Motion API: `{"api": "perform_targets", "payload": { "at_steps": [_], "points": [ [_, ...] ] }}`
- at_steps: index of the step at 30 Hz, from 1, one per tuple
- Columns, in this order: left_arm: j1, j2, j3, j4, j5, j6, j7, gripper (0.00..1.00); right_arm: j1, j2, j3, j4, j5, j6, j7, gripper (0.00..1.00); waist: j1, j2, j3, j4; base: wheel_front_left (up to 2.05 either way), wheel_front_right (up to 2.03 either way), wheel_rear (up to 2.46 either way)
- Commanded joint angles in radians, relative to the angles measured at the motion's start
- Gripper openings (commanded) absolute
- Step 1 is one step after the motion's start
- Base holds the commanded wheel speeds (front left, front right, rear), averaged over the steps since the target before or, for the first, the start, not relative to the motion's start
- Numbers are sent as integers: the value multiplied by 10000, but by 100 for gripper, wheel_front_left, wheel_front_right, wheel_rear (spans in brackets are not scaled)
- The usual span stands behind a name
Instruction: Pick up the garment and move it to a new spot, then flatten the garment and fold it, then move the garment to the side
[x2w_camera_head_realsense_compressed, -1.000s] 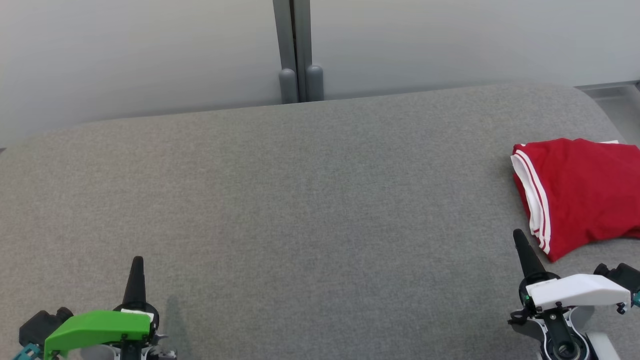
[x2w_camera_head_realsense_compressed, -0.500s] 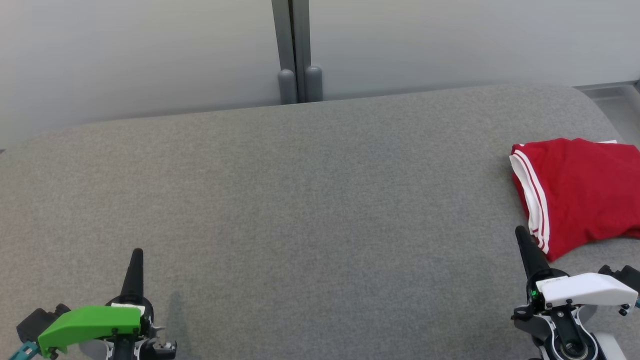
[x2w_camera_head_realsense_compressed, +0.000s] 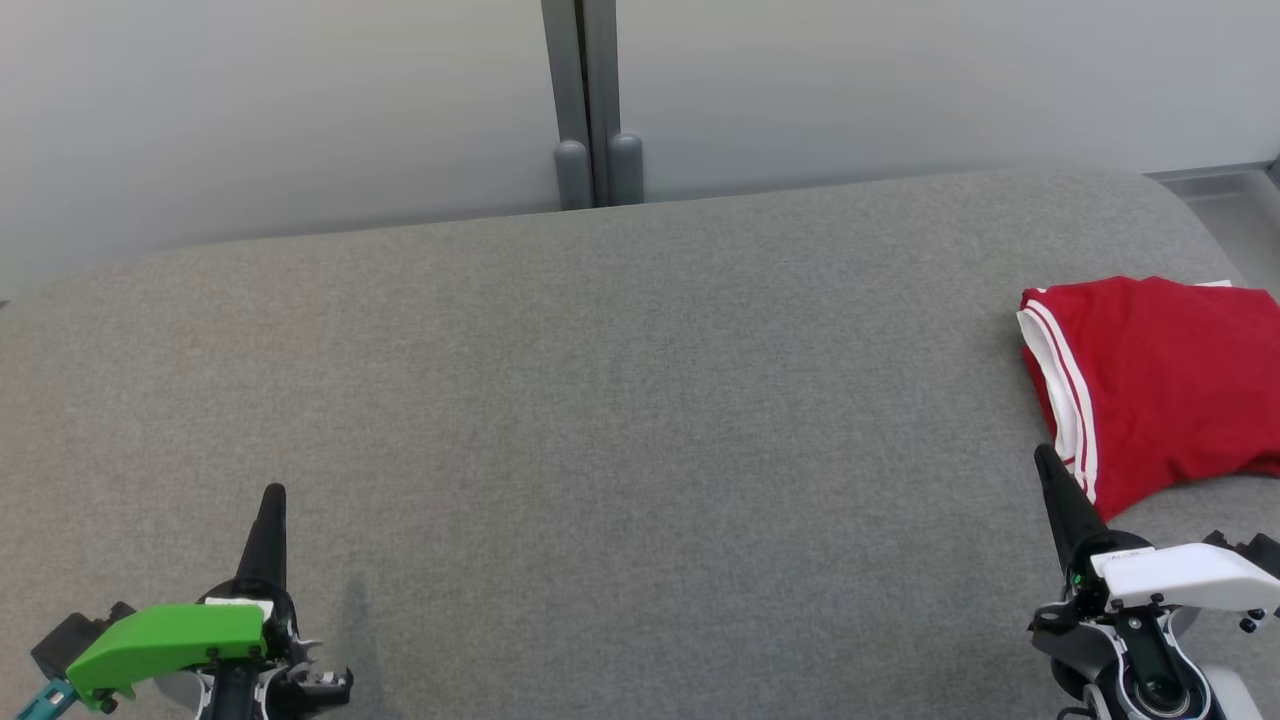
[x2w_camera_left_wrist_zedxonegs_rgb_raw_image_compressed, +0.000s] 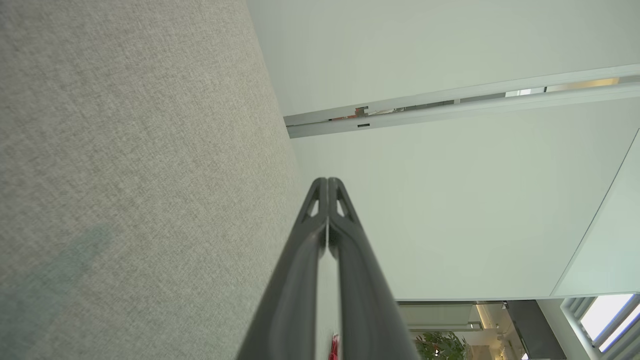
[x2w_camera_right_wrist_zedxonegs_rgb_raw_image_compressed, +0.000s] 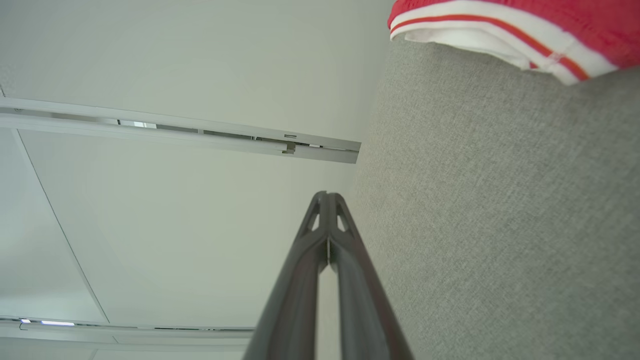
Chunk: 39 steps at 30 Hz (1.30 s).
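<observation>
Red garment (x2w_camera_head_realsense_compressed: 1170, 380) sits folded at the right edge of the grey table (x2w_camera_head_realsense_compressed: 640, 400), white-striped hem facing the table's middle, lying flat, part of it cut off by the pic's border. Nothing grips it.

Right gripper (x2w_camera_head_realsense_compressed: 1043, 455) is at the near right corner, white cover on its wrist, fingers pressed together into one dark spike, empty. Tip is just beside the garment's near-left corner; can't tell if it touches. Right wrist cam confirms: gripper (x2w_camera_right_wrist_zedxonegs_rgb_raw_image_compressed: 325, 195) jaws closed tip to tip, hem of the garment (x2w_camera_right_wrist_zedxonegs_rgb_raw_image_compressed: 575, 20) up ahead and off to one side, clear of the tip, grey table (x2w_camera_right_wrist_zedxonegs_rgb_raw_image_compressed: 500, 225) running alongside.

Left gripper (x2w_camera_head_realsense_compressed: 272, 492) is over at the near left corner, green cover on the wrist, also pinched closed, holding nothing, well apart from the garment. Left wrist cam: gripper (x2w_camera_left_wrist_zedxonegs_rgb_raw_image_compressed: 327, 181) fingers meet at the tip, bare table (x2w_camera_left_wrist_zedxonegs_rgb_raw_image_compressed: 125, 175) beside them, pale wall beyond.

Grey post (x2w_camera_head_realsense_compressed: 590, 100) stands behind the far edge, approx. mid-table.
</observation>
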Motion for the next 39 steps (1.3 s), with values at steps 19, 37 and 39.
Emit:
{"api": "perform_targets", "payload": {
  "at_steps": [19, 37, 39],
  "points": [
    [-327, 84, 124, -164, -1490, -61, 366, 0, 129, -67, -147, -288, 1455, -5, 400, 0, 0, -1, -23, -32, 0, 0, 0],
    [-289, 83, 125, -160, -1538, -63, 405, 0, 135, -67, -149, -298, 1518, -4, 417, 0, 0, -1, -25, -35, 0, 0, 0],
    [-289, 83, 124, -160, -1539, -63, 405, 0, 134, -67, -149, -298, 1518, -4, 416, 0, 0, -1, -25, -35, 0, 0, 0]
  ]
}}
